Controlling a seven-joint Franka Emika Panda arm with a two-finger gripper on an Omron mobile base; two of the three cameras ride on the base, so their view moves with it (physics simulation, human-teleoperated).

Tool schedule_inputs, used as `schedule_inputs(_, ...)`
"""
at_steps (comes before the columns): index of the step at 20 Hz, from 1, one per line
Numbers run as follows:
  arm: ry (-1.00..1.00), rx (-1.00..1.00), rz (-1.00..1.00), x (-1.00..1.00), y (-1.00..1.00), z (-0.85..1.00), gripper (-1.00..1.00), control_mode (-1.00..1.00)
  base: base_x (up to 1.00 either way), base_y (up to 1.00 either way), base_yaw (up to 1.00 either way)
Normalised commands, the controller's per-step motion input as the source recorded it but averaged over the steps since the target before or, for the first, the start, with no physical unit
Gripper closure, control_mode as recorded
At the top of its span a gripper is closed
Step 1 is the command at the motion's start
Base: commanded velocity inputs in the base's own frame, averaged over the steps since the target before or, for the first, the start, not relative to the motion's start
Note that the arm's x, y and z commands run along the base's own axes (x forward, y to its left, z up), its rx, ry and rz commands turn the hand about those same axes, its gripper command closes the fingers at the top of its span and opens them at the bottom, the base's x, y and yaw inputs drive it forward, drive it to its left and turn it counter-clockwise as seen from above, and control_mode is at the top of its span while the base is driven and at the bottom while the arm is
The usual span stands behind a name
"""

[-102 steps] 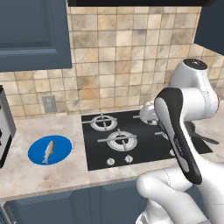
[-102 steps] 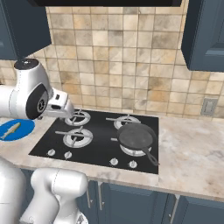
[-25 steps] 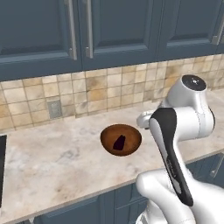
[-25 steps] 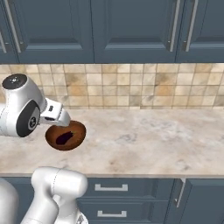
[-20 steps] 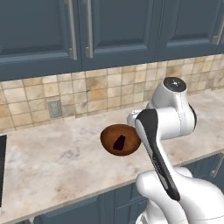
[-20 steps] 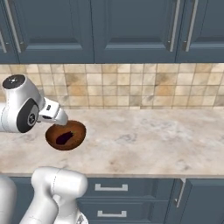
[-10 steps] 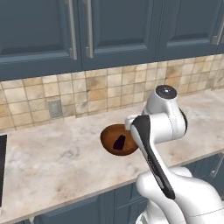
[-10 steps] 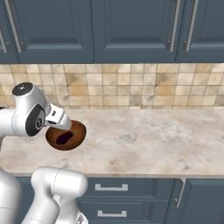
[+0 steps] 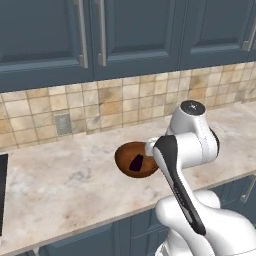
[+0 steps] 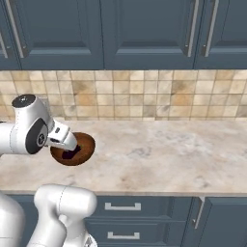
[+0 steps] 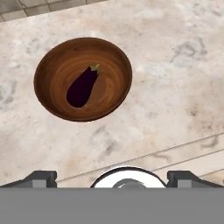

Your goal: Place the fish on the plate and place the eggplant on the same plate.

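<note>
The eggplant (image 11: 82, 86) is a dark purple lump with a small green stem, lying inside a round brown bowl (image 11: 111, 70). In the hand view my gripper (image 11: 113, 177) looks down on the bowl from above and to its near side, its two fingertips (image 11: 41, 176) spread wide with nothing between them. From the left base the bowl (image 9: 125, 156) sits mid-counter with the eggplant (image 9: 136, 161) in it, right beside my arm's wrist. In the right base view the bowl (image 10: 86, 144) is partly covered by my hand. The fish and the blue plate are out of view.
A marbled beige counter (image 9: 65, 177) runs the width of the scene under a tiled backsplash (image 10: 144, 99) and dark blue wall cabinets (image 9: 125, 35). A dark stove edge (image 9: 2, 195) shows at far left. The counter's front edge (image 11: 183, 151) lies below the hand.
The base has driven from the stove and plate to this stretch of counter. In the last second my arm has moved down a little beside the brown bowl; the eggplant has not moved.
</note>
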Motion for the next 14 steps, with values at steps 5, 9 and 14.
schedule_inputs(5,0.01,0.00,0.00,0.28,0.07,-0.01,-1.00,-1.00,0.00,0.00,0.00)
schedule_inputs(9,0.00,0.00,-0.01,0.51,0.28,-0.06,-1.00,-1.00,0.00,0.00,0.00)
schedule_inputs(14,0.00,0.02,-0.03,0.53,0.28,-0.04,-1.00,-1.00,0.00,0.00,0.00)
